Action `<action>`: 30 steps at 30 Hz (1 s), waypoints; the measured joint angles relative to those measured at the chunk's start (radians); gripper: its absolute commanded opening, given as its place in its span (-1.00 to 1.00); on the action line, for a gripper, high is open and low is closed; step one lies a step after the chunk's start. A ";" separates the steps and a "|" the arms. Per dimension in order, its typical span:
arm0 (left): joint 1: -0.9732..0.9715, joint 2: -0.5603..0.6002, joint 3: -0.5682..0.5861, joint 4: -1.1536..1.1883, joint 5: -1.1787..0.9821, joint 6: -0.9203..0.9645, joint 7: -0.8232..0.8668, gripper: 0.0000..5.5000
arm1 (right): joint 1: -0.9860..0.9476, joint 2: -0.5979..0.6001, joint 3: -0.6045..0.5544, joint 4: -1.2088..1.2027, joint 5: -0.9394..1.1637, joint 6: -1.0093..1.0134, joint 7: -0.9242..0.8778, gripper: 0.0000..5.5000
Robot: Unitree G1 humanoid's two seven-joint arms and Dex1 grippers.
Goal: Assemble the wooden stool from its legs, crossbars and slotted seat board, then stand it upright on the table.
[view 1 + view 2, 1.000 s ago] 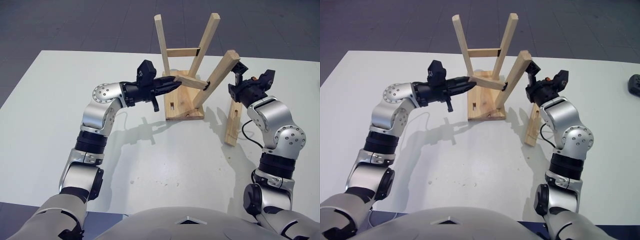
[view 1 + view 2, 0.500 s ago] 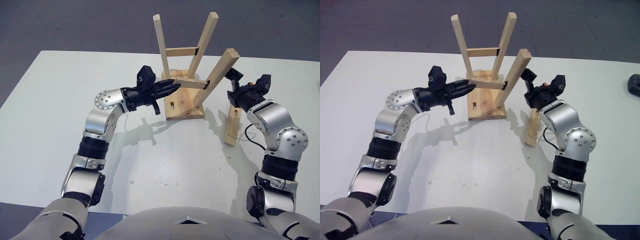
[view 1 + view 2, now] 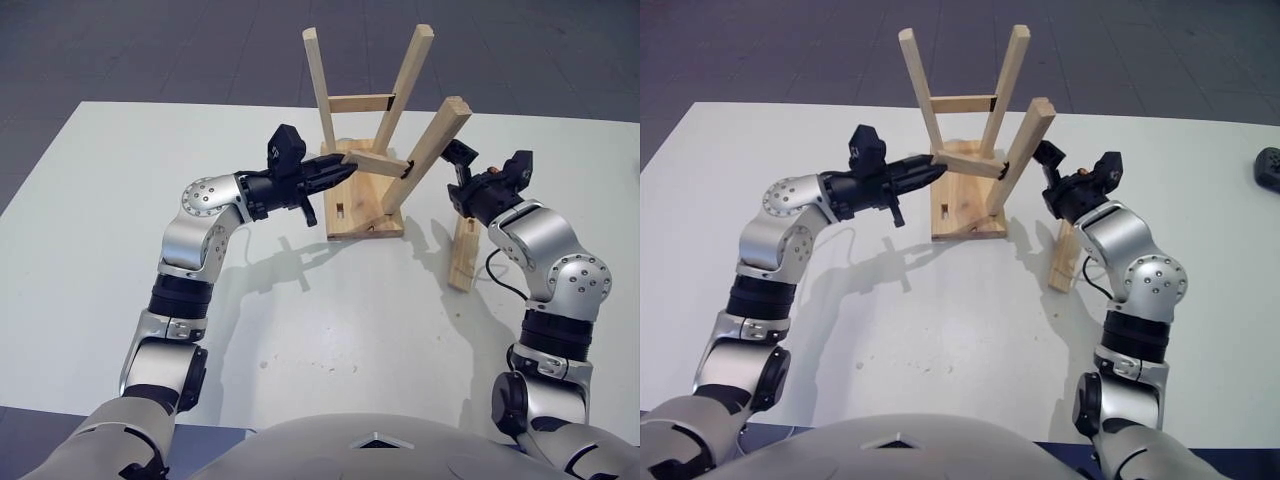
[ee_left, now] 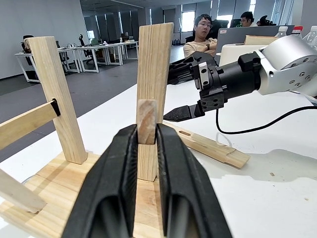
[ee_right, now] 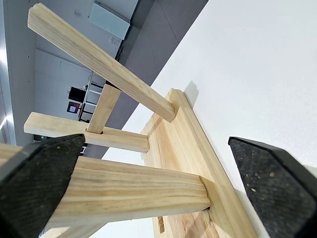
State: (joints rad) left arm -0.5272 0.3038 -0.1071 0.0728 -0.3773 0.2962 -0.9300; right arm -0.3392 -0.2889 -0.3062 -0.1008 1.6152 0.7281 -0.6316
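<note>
Left gripper (image 3: 342, 167) clamped on the free end of a crossbar (image 3: 380, 163), bar running into the tilted near leg (image 3: 432, 150), right gripper (image 3: 488, 160) spread wide just beside that leg, seat board (image 3: 365, 218) flat on the table (image 3: 120, 160), spare leg (image 3: 462, 255) lying nearby.

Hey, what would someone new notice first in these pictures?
The unfinished stool, upside down at the far middle of the table, three legs in the air. The left end effector is shut on its crossbar, the right end effector open beside its near leg; a loose leg lies to the right.
</note>
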 measured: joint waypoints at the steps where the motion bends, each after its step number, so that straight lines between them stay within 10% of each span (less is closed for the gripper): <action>1: 0.000 0.001 0.003 -0.005 -0.002 0.002 0.001 -0.84 | 0.000 0.001 0.003 0.000 0.000 0.002 0.000 0.96; 30: 0.000 0.036 0.054 -0.097 -0.012 0.013 0.045 -0.84 | 0.015 0.022 0.010 0.000 -0.044 0.024 0.035 0.96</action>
State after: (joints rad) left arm -0.5271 0.3399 -0.0529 -0.0238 -0.3897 0.3090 -0.8847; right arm -0.3241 -0.2668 -0.2961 -0.1013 1.5715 0.7526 -0.5967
